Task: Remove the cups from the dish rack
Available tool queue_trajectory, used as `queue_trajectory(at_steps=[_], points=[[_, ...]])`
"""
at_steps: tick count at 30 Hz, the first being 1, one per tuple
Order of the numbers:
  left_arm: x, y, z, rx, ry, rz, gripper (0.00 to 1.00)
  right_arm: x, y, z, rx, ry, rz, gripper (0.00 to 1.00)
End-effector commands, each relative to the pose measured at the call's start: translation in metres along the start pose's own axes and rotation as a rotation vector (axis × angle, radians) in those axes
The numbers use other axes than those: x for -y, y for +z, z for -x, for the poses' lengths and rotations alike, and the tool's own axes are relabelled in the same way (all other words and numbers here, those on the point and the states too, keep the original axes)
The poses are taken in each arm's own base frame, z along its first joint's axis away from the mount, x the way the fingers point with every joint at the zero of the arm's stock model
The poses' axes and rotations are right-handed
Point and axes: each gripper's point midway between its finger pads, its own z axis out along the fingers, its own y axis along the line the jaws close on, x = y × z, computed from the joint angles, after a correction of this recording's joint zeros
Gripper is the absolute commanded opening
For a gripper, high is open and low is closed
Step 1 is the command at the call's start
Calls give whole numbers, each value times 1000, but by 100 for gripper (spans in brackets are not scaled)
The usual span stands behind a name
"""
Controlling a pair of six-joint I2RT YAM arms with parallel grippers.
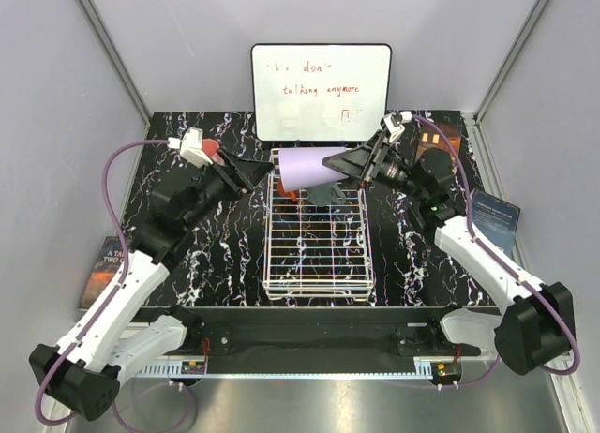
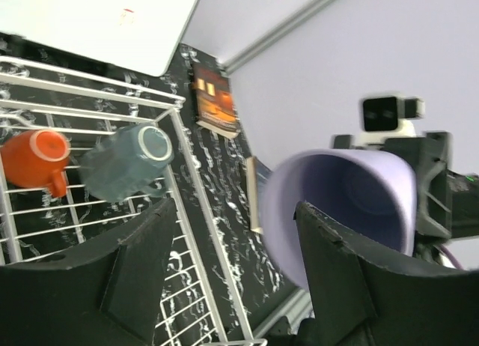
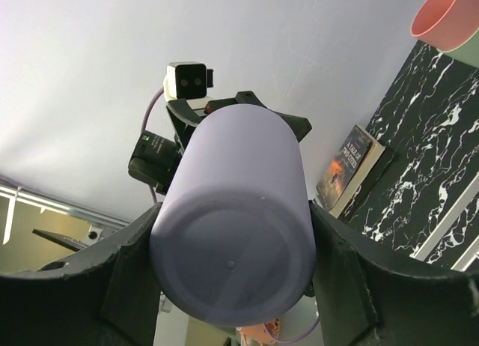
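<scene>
A tall lavender cup [image 1: 309, 169] hangs on its side above the far end of the white wire dish rack [image 1: 319, 291]. My right gripper [image 1: 345, 161] is shut on its base end, with a finger pressed on each side of the cup [image 3: 239, 234]. My left gripper [image 1: 265, 171] stands open at the cup's mouth [image 2: 352, 196], one finger in front of the rim, its jaws [image 2: 233, 207] not closed on it. An orange-red cup [image 2: 34, 159] and a dark grey mug [image 2: 127, 162] lie in the rack [image 2: 97, 80]. A pink cup [image 3: 449, 16] sits on a pale green one [image 3: 468, 55] on the table.
A whiteboard [image 1: 321, 91] with red writing leans at the back wall. Books lie at the left edge [image 1: 103, 264], the right edge [image 1: 495, 217] and the back right [image 1: 441, 138] of the black marbled table. Grey walls close in the sides.
</scene>
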Motion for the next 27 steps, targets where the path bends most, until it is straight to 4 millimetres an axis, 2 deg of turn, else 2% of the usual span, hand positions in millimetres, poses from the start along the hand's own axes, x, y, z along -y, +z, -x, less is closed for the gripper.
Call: queue_trajectory(at_steps=[1,6,12,20,27], points=[[11,-7,24,80,38,18,68,-10,-5,13,67,-64,-11,0],[22,-9,27,83,42,-19,68,10,-1,11,55,-27,-53,0],[47,-14,32,89,51,-119,68,19,4,12,41,-15,-57,0],[71,-16,26,59,55,-264,67,5,12,14,15,2,42,0],[86,-12,6,-53,12,-388,67,-1,17,11,-33,10,102,0]])
